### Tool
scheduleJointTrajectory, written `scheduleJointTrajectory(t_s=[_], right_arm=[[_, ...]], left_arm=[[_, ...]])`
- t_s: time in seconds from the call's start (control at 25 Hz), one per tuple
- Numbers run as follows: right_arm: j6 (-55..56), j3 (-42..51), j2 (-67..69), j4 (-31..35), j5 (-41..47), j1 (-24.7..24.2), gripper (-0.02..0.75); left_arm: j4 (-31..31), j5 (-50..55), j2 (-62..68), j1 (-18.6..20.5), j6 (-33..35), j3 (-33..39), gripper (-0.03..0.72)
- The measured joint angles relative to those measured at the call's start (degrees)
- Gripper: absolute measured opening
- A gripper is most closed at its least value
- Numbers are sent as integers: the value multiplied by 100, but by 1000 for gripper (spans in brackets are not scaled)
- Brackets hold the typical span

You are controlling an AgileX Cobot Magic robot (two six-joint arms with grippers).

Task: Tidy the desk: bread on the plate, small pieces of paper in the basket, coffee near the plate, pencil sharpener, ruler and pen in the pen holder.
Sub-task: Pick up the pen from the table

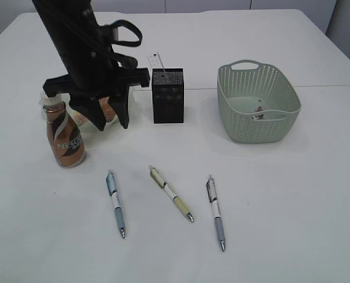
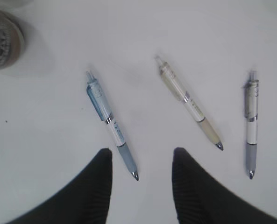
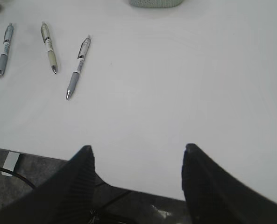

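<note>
Three pens lie side by side on the white desk (image 1: 281,194): a blue one (image 1: 116,203) (image 2: 111,123), a yellowish one (image 1: 171,193) (image 2: 188,102) and a grey one (image 1: 216,212) (image 2: 252,123). My left gripper (image 1: 111,121) (image 2: 142,156) hangs open and empty above the pens, largely hiding the bread (image 1: 108,111) on the plate. The coffee (image 1: 65,138) stands just left of the plate. A ruler (image 1: 156,61) sticks out of the black pen holder (image 1: 167,96). Small pieces of paper (image 1: 258,112) lie in the basket (image 1: 257,103). My right gripper (image 3: 137,151) is open over the desk's front edge. The pencil sharpener is out of view.
The left arm (image 1: 74,41) slants down from the upper left, in front of the plate. In the right wrist view the three pens (image 3: 49,47) lie at the far left and the basket's foot (image 3: 156,3) is at the top edge; dark floor and cables show below the desk edge.
</note>
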Motion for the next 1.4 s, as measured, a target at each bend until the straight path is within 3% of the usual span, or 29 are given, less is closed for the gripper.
scheduleJointTrajectory(t_s=[0.44,0.92,1.4], right_arm=[[0,0,61,11,-583,0,464],[0,0,61,171,-632,0,464],[0,0,70,184,-537,0,464]], left_arm=[[-246,-46,424,-21,-93,10,308],[812,-68,424,-455,-1589,428,308],[982,-102,571,-481,-1996,756,308]])
